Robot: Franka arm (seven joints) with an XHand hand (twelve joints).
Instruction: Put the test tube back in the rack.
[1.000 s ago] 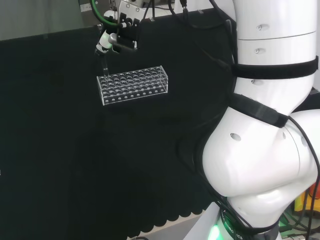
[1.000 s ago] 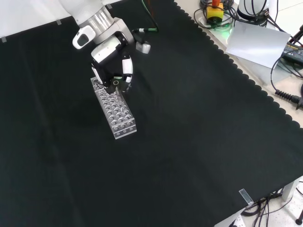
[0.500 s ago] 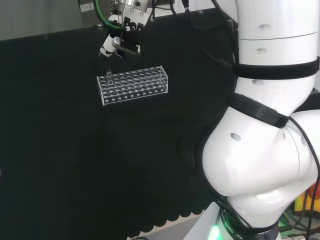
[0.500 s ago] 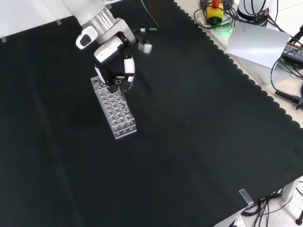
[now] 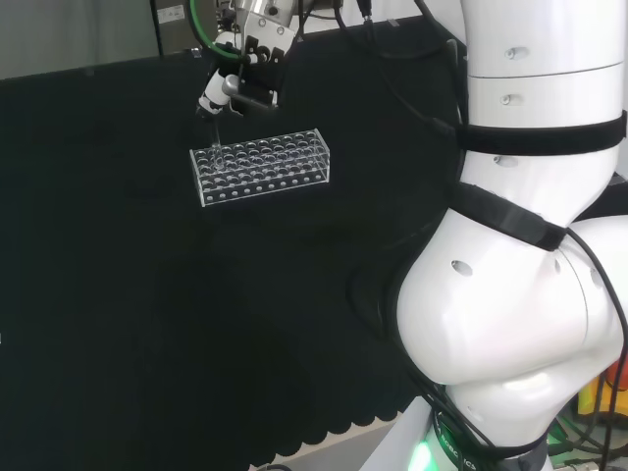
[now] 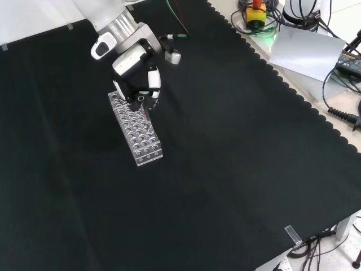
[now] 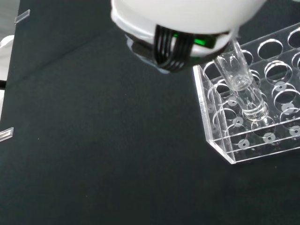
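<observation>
A clear plastic rack [image 5: 260, 165] with many holes lies on the black cloth; it also shows in the front view [image 6: 137, 125] and close up in the wrist view [image 7: 253, 117]. A clear test tube [image 7: 239, 77] stands slightly tilted in a hole near the rack's end, its upper end still held by the fingers. The hand [image 5: 240, 83] hovers just above the rack's far-left end in the head view. Seen from the front, the hand [image 6: 135, 62] is over the rack's upper end, its fingers [image 6: 152, 79] closed around the tube. A blurred white part of the hand [image 7: 187, 14] shows above the tube.
The arm's white links [image 5: 530, 245] stand at the right of the head view. A small white part [image 6: 174, 56] of the hand juts out above the cloth. Cables and a grey sheet [image 6: 307, 51] lie beyond the cloth's scalloped edge.
The hand has barely moved in the head view, still over the rack's end. The rack has not moved.
</observation>
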